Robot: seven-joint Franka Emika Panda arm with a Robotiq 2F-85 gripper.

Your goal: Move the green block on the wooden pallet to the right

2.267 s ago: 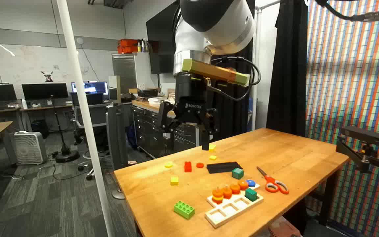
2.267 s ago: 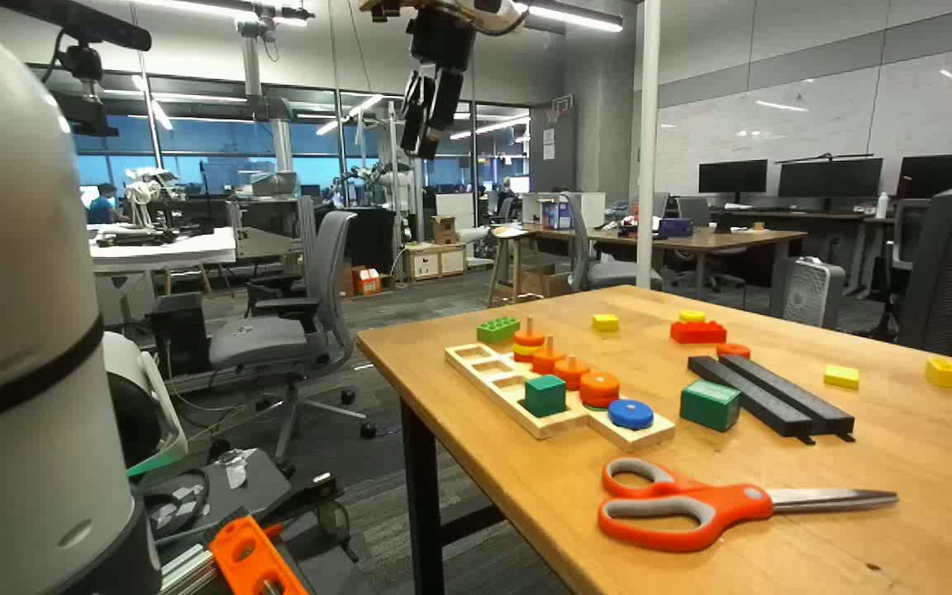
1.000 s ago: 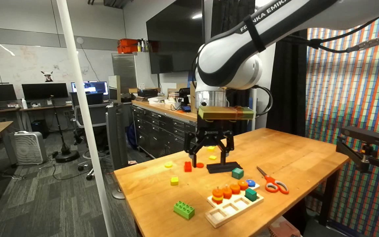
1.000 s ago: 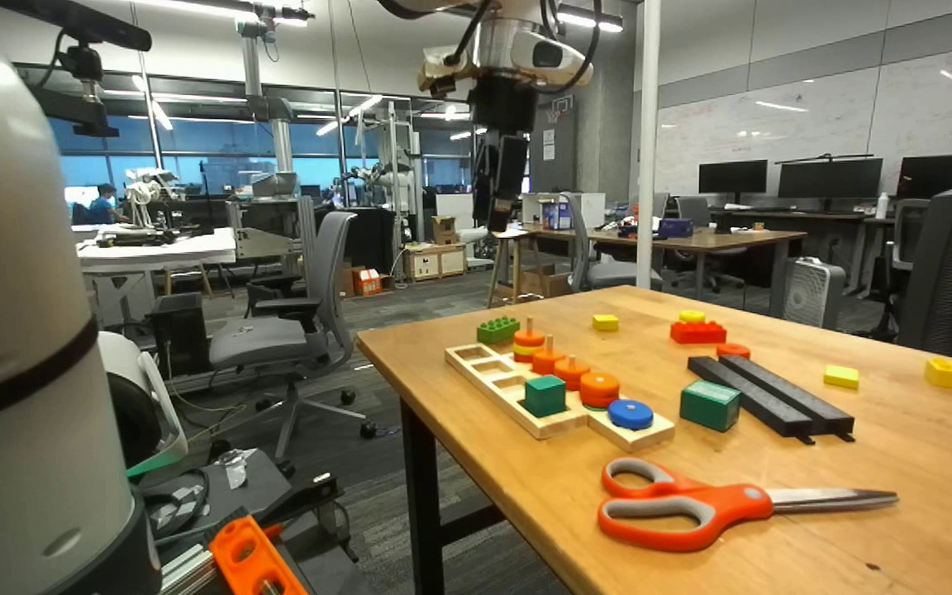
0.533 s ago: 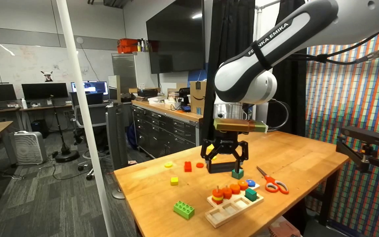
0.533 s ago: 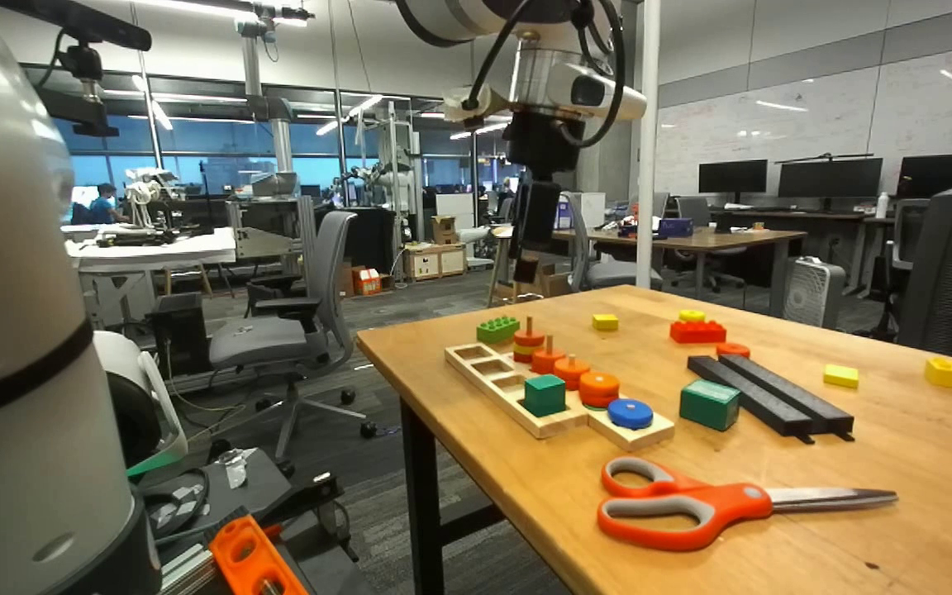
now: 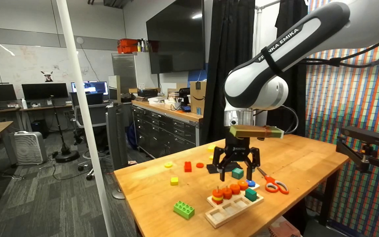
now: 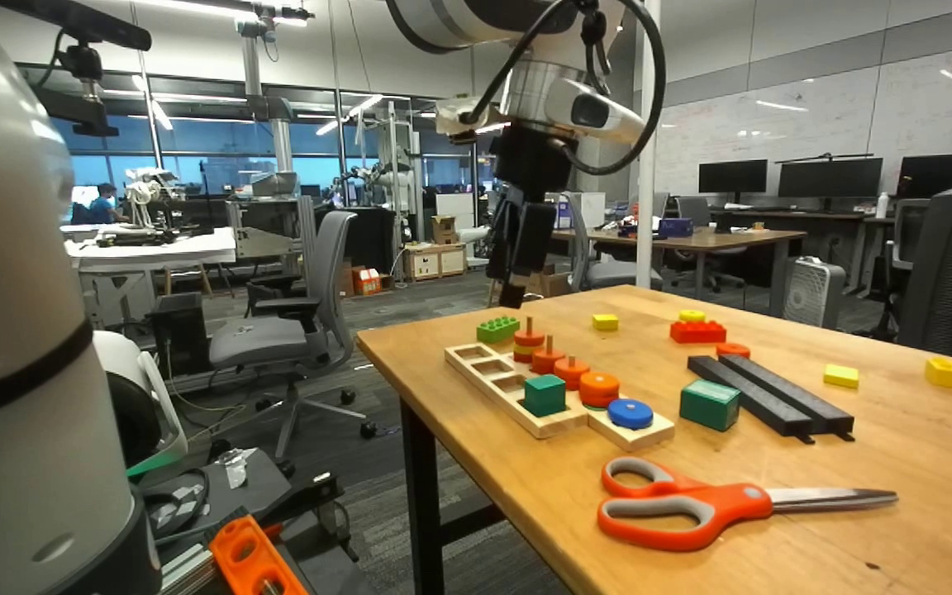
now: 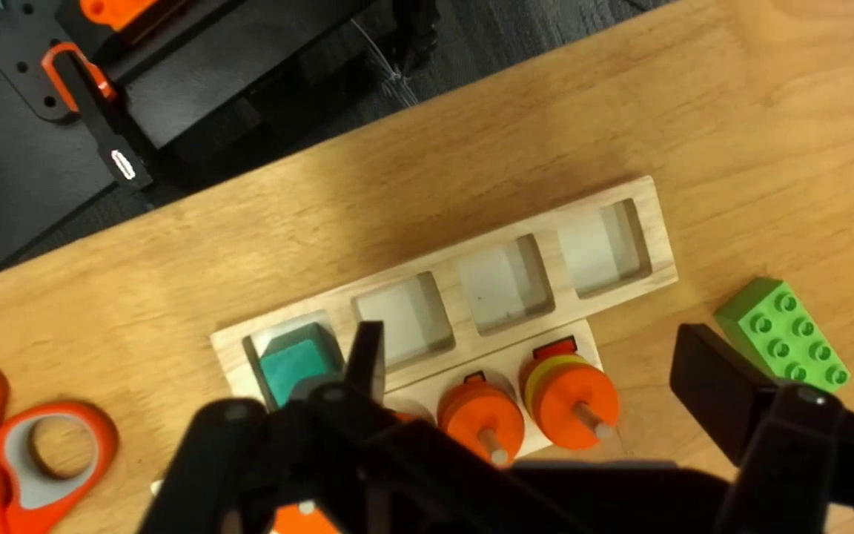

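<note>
"Wooden tabletop (image 7: 153, 184), black curtain (image 7: 230, 65) behind it. Where's the green block (image 8: 544, 397)?"

"On the wooden pallet (image 8: 560, 427), sitting in the end compartment of 4, at the end nearer the scissors (image 8: 732, 501)."

"And the gripper (image 7: 235, 177)?"

"Hanging above the tabletop, jaws spread well apart."

"That lime-green brick (image 7: 184, 210)?"

"On the tabletop, near the wooden pallet's opposite end."

In an exterior view, your block (image 7: 251, 195) sits in the right-end compartment of the pallet (image 7: 239, 211), with the rings (image 7: 227, 193) along the pallet's back side. On the tabletop (image 7: 308, 158), you have the brick (image 7: 184, 209) left of the pallet and the scissors (image 7: 269, 179) to its right. Behind the pallet lies the cube (image 7: 237, 173), farther back the bars (image 7: 212, 169). Loose pieces (image 7: 174, 181) lie behind the pallet too, most off to its left.
</note>
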